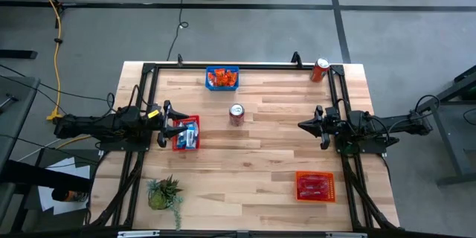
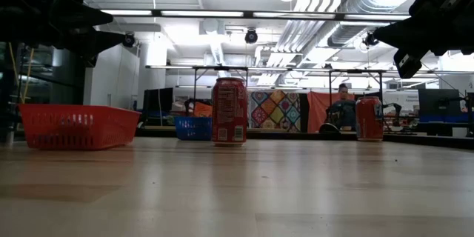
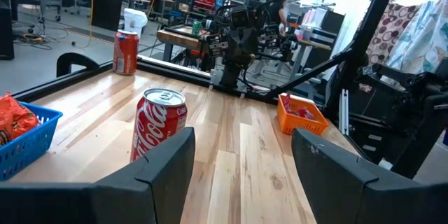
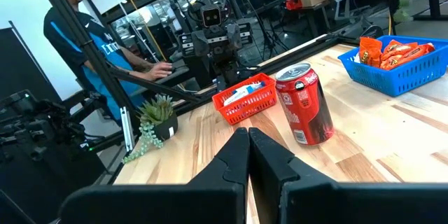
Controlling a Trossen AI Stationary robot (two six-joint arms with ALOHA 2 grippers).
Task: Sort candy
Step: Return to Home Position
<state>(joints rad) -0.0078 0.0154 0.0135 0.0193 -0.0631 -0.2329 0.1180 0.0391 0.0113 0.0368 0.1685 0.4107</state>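
Orange candy (image 1: 222, 79) fills a blue basket (image 1: 222, 87) at the table's far edge. Blue-and-white candy (image 1: 190, 134) lies in a red basket (image 1: 181, 144) at the left. Pink-red candy (image 1: 314, 187) lies in an orange basket (image 1: 314, 174) at the near right. My left gripper (image 1: 168, 124) is open and empty, raised by the red basket's left side; its fingers show wide apart in the left wrist view (image 3: 241, 164). My right gripper (image 1: 303, 126) is shut and empty, raised over the table's right part; it also shows in the right wrist view (image 4: 248, 155).
A red drink can (image 1: 236, 114) stands upright mid-table between the grippers. A second can (image 1: 320, 69) stands at the far right corner. A small green plant (image 1: 165, 193) sits at the near left. A person (image 4: 84, 35) stands beyond the table's left side.
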